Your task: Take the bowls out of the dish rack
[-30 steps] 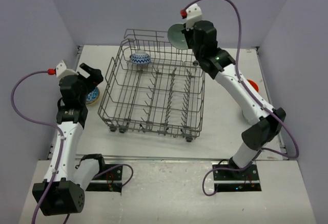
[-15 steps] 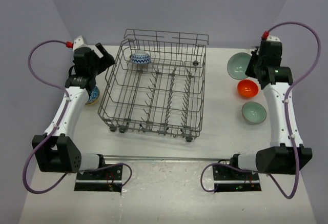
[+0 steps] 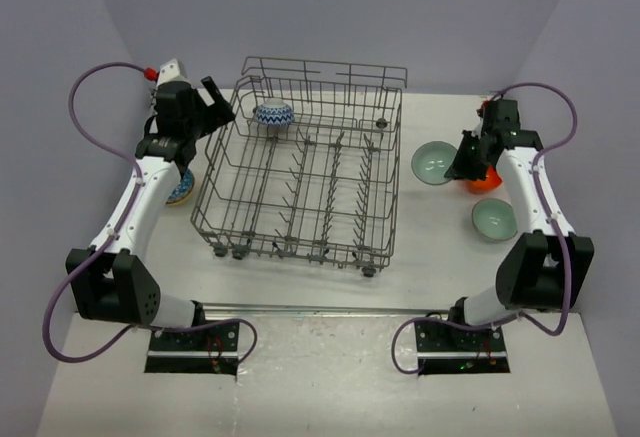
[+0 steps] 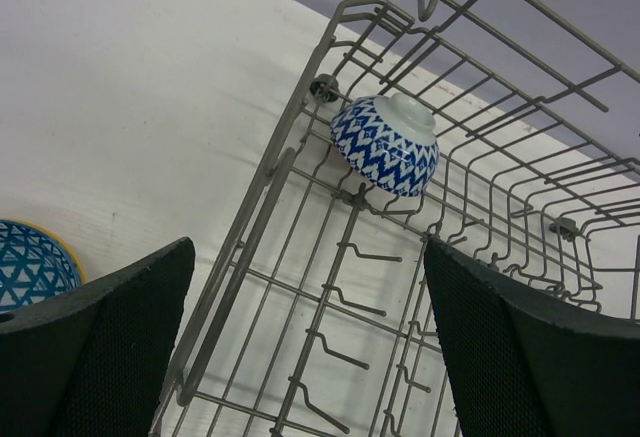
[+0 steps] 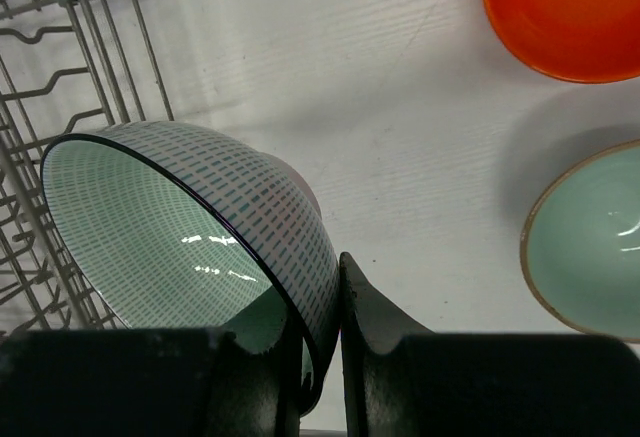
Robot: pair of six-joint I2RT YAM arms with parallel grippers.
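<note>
Mint bowl (image 5: 240, 207) pinched by right gripper (image 5: 318, 302), held well above table (image 5: 400, 157); left gripper (image 4: 307, 249) spread above dish rack (image 3: 297, 182).

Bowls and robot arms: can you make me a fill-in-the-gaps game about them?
1. The blue-and-white bowl sits upside ___ in the dish rack.
2. The left gripper holds nothing, and its jaws are ___.
3. The right gripper pinches the mint green bowl by its ___.

Missing words: down, open, rim.
</note>
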